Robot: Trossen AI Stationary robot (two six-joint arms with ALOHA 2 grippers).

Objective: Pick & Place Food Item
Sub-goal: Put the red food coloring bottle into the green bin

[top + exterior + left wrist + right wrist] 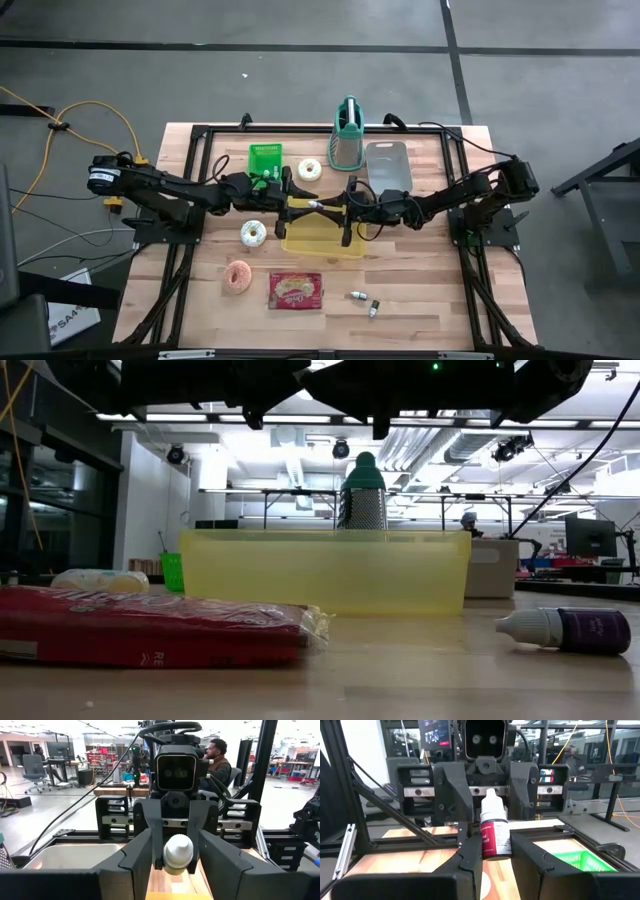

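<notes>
A small dropper bottle (494, 832) with a maroon label and a white cap hangs in the air over the yellow bin (322, 240). My right gripper (493, 854) is shut on it. The bottle's cap (178, 852) points at my left gripper (176, 870). That gripper is open, level and facing the right one, with its fingers on either side of the cap and not touching it. In the high view the two grippers, left (297, 202) and right (342, 207), meet at the table's middle. Three donuts (253, 232) and a red snack packet (296, 290) lie flat on the table. My right gripper pinches the bottle's labelled body (496, 845) between its two fingers. The fingers come level from the table's right side and lie along the bottle. The bottle sits level, its cap end sticking out beyond the fingertips toward the left arm, lifted clear above the bin.
A green-handled grater (347, 135), a grey bin and a green basket (266, 158) are at the far side. Two more small bottles (365, 301) lie near the front, right of the packet. A person (217, 762) sits in the room beyond the table.
</notes>
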